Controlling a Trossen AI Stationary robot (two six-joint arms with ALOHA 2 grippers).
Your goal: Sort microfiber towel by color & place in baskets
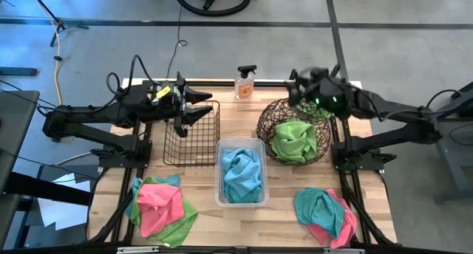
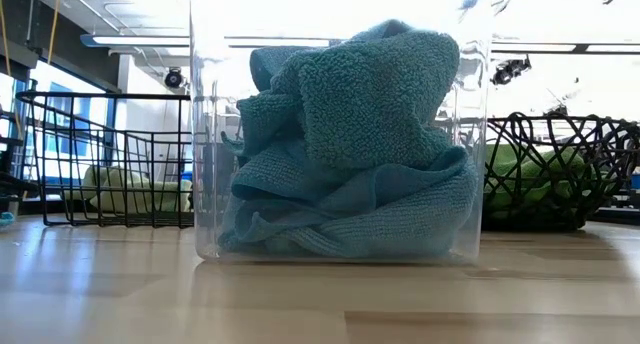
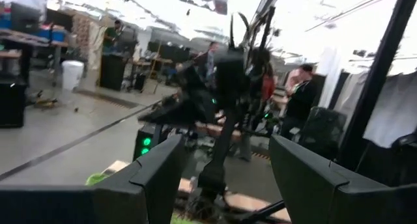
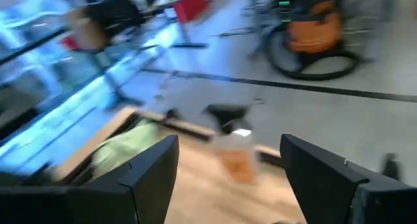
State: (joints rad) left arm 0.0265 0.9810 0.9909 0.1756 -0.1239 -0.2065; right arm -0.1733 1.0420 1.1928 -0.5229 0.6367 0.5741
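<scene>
The three baskets stood in a tight row across mid-table: the black wire basket, the clear tub and the round woven basket, with only narrow gaps between them. A spray bottle blocked the far edge behind them. Bare wood lay open at the near edge, between the two towel piles.

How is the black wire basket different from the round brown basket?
The wire basket is square with straight thin bars; the brown basket is round and woven in loops. The wire basket looks empty from above, while the brown basket holds a green towel. The wire basket sits under the left end effector; the brown basket sits under the right end effector. Both are dark and stand on the table.
</scene>
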